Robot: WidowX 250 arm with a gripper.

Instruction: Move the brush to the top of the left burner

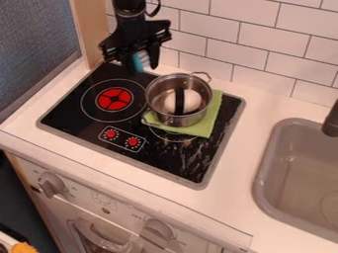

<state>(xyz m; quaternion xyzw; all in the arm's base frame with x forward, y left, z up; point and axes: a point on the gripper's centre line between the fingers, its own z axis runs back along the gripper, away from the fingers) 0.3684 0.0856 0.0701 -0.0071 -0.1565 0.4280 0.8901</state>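
My gripper point(141, 61) hangs over the back edge of the stove, behind the left burner point(115, 99) and to the upper left of the pot. It is shut on the brush point(138, 62), which has a blue body and white bristles and sits between the two fingers. The left burner is a black ring with a red centre, and nothing lies on it. The brush is held above and slightly right of that burner in the view.
A metal pot point(179, 100) with a white, black-banded object inside stands on a green cloth point(210, 118) at the right burner. Red knobs point(122, 138) are on the stove's front. Behind runs a tiled wall point(254, 44); a grey sink point(264, 183) is at the right.
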